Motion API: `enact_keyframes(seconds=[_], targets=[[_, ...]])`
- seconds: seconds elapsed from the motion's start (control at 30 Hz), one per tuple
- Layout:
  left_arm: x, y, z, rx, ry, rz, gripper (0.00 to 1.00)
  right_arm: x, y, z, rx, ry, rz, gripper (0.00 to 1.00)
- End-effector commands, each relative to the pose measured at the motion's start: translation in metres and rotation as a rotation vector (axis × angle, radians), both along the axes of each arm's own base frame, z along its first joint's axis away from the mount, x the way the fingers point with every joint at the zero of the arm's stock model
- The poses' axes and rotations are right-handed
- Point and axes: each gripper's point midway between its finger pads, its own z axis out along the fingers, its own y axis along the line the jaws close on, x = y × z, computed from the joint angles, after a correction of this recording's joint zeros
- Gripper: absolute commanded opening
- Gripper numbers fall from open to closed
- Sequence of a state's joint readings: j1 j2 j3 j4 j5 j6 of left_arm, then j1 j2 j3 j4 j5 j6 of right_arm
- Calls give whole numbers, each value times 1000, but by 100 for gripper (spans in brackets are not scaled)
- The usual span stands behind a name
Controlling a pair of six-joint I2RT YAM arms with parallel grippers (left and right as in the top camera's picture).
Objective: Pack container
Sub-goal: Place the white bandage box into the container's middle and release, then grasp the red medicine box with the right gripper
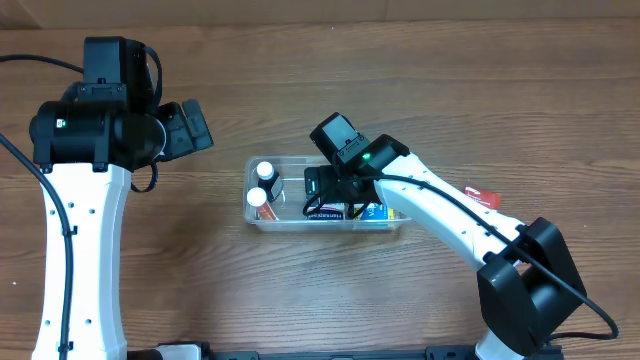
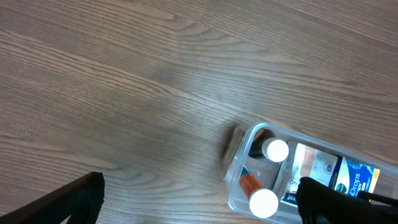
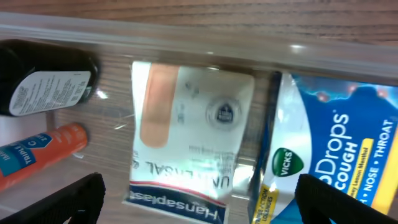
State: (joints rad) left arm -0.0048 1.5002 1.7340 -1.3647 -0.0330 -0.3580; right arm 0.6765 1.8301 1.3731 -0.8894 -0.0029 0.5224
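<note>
The clear container (image 1: 258, 222) sits mid-table. It holds two white-capped bottles (image 1: 264, 171), a bandage box (image 1: 325, 213) and a blue Vicks cough drops bag (image 1: 377, 212). My right gripper (image 1: 335, 198) hangs just over the container's middle. In the right wrist view it (image 3: 198, 202) is open, with the bandage box (image 3: 186, 124) lying below between the fingers, the cough drops bag (image 3: 336, 155) to the right, and a dark bottle (image 3: 43, 78) and an orange tube (image 3: 43, 152) to the left. My left gripper (image 1: 195, 128) is open and empty, raised to the left of the container (image 2: 239, 186).
A small red and white item (image 1: 483, 196) lies on the wooden table just right of the container. The right arm's base (image 1: 525, 280) stands at the front right and the left arm's column (image 1: 85, 250) at the front left.
</note>
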Motion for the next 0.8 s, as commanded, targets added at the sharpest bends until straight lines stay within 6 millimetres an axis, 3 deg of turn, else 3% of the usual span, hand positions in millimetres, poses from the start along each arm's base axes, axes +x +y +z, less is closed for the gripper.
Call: enact_keyframes(seconds=[0.0, 0.13, 0.2, 0.23, 0.3, 0.4, 0.5, 0.57, 0.77], targets=[[0, 0, -4, 3, 12, -19, 100, 8, -6, 11, -31, -57, 8, 98], [-1, 0, -4, 3, 16, -19, 100, 16, -17, 57, -42, -165, -21, 98], [-1, 0, -4, 3, 17, -18, 100, 25, -38, 102, -54, -274, -77, 100], [-2, 0, -4, 3, 20, -18, 100, 29, -59, 127, -60, -327, -132, 100], [-2, 0, -5, 3, 22, -18, 100, 33, -97, 154, -56, -372, -226, 100], [-2, 0, -5, 3, 22, -19, 100, 33, -180, 171, -91, -367, -434, 100], [-2, 0, -4, 3, 21, -19, 100, 25, -249, 154, -133, -258, -555, 100], [-2, 0, -4, 3, 20, -18, 100, 21, -264, 137, -116, -181, -555, 100], [-1, 0, -4, 3, 19, -18, 100, -3, -290, 45, -154, 104, -563, 100]])
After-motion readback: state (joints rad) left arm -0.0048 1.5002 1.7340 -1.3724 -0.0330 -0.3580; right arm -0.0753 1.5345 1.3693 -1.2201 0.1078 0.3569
